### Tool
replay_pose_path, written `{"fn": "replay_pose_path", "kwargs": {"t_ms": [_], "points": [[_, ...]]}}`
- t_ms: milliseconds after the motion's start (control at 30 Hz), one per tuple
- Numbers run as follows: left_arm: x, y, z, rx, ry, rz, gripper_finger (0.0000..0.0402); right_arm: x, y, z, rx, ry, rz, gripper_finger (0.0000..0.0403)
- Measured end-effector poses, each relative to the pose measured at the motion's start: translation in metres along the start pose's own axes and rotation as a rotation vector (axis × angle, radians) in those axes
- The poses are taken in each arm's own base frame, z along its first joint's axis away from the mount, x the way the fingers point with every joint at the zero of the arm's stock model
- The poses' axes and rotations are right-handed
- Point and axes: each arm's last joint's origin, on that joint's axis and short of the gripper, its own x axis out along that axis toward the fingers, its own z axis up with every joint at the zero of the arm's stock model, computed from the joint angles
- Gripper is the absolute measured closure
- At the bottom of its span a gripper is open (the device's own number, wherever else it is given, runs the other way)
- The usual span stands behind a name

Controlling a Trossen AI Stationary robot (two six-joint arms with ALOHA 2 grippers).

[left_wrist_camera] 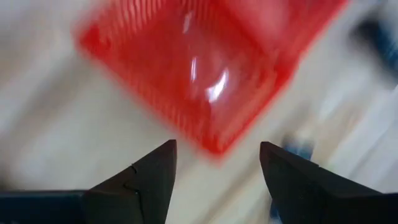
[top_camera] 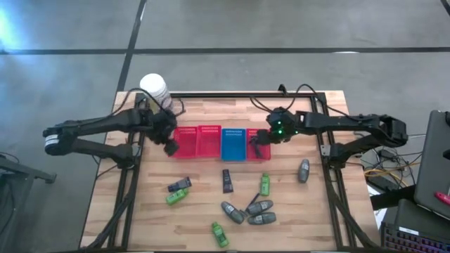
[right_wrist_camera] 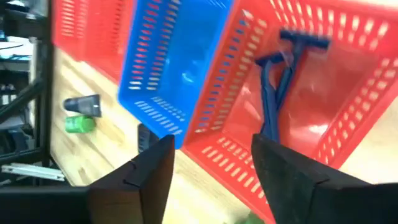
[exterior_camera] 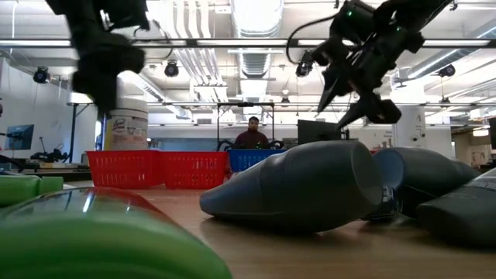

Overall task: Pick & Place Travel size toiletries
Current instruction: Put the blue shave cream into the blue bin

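Observation:
Several toiletries lie flat on the wooden table in the high view: green bottles (top_camera: 176, 197) (top_camera: 265, 184) (top_camera: 220, 234), grey tubes (top_camera: 304, 169) (top_camera: 232, 211) (top_camera: 261, 213), dark tubes (top_camera: 179, 185) (top_camera: 227, 180). Dark blue razors (right_wrist_camera: 277, 81) lie in the rightmost red basket (right_wrist_camera: 336, 124). My right gripper (top_camera: 261, 144) (right_wrist_camera: 211, 140) hangs open above that basket's middle. My left gripper (top_camera: 171, 146) (left_wrist_camera: 217, 146) hangs open over the near corner of the leftmost red basket (left_wrist_camera: 199, 68). Neither holds anything.
A row of baskets crosses the table's middle: two red (top_camera: 197, 141), one blue (top_camera: 233, 144), one red (top_camera: 254, 144). A white-lidded jar (top_camera: 155, 88) stands at the far left corner. A black frame (top_camera: 328, 151) borders the table. A person (exterior_camera: 252, 136) sits in the room behind.

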Motion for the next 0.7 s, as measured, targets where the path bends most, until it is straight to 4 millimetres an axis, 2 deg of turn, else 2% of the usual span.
{"fn": "replay_pose_path", "kwargs": {"t_ms": [167,300,400,533,700], "points": [[0.006,-0.021,-0.029,0.111,0.17,-0.019,0.0168,-0.009,0.002,0.0,-0.077,-0.025,0.028,0.0152],[0.012,-0.051,-0.058,0.304,0.167,-0.047,0.0168,-0.012,0.003,0.0,-0.142,-0.032,0.038,0.012],[0.02,-0.069,-0.083,0.39,0.103,-0.033,0.0168,-0.012,0.003,0.0,-0.184,-0.034,0.037,0.0096],[0.035,-0.081,-0.109,0.329,0.001,-0.035,0.0168,-0.012,0.003,0.0,-0.244,-0.035,0.037,0.0064],[0.06,-0.087,-0.124,0.333,-0.009,-0.082,0.0168,-0.012,0.004,0.0,-0.3,-0.037,0.038,0.0037]]}}
